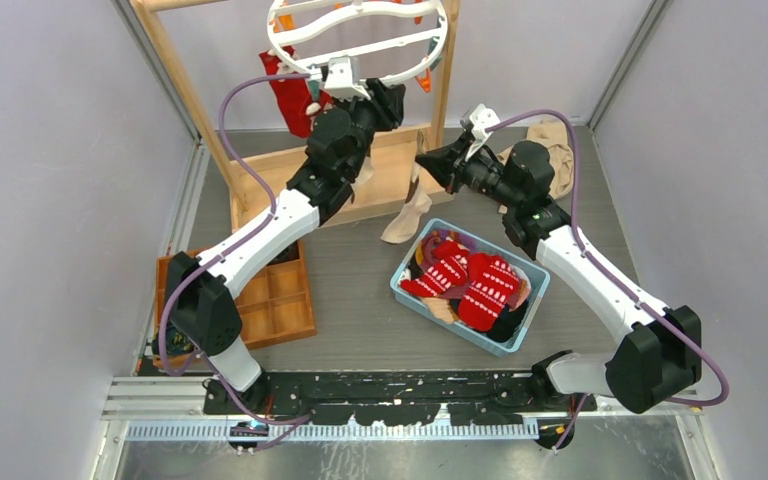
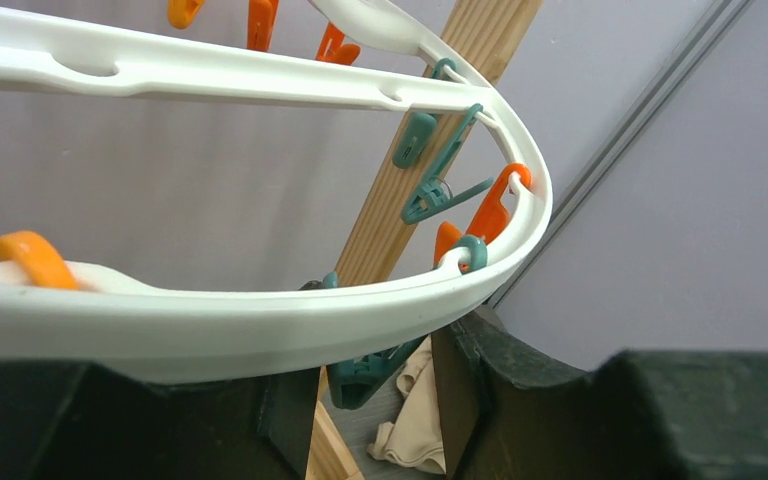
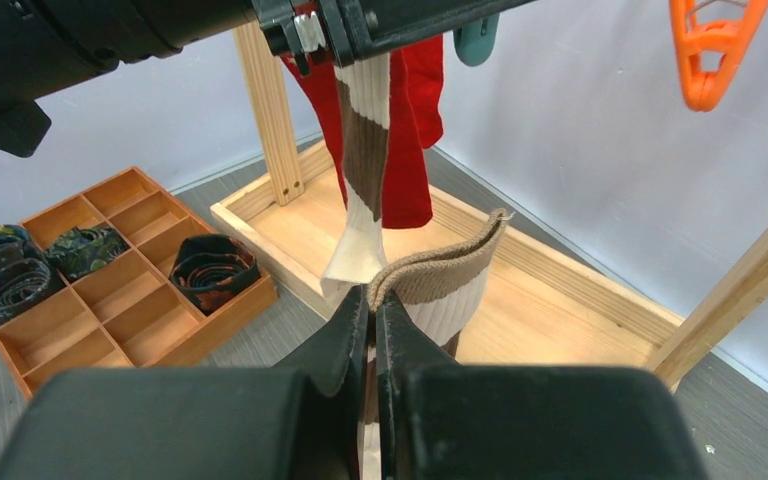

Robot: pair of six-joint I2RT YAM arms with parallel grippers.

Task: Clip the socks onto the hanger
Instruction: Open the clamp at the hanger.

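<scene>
- Grey table [image 1: 360, 330] inside pale walls; both arms reach away from me toward the far end.
- Nearest on my left sits a wooden tray [image 1: 305, 290] of compartments. To its right is a blue bin [image 1: 440, 318] with the spare socks [image 1: 485, 285], mostly red with white patterns.
- Beyond the bin, the right gripper [image 3: 372, 310] is clamped tight on the folded cuff of a tan-and-brown sock [image 3: 440, 285]. Its fingers are pressed together with only fabric between them.
- From the right wrist view, a second striped sock hangs behind the left gripper [image 2: 375, 365]. Its top end is hidden there.
- The left fingers [image 2: 520, 400] stand part-way apart on either side of a teal clip [image 2: 360, 385], just under the ring of the hanger [image 2: 260, 320]. I cannot tell whether they are squeezing the clip or only bracketing it.
- A red sock [image 3: 410, 150] already hangs from the hanger, just behind the striped one.
- Farthest back, the wooden frame [image 1: 185, 90] carries the hanger.
- My read: I am mid-way through pinning this sock, with two up and most of them in the bin.
- Next, the clip must be pinched wide, the sock's edge fed between its teeth, and the clip let go.
- Only then should the right gripper release, or the sock drops.
</scene>
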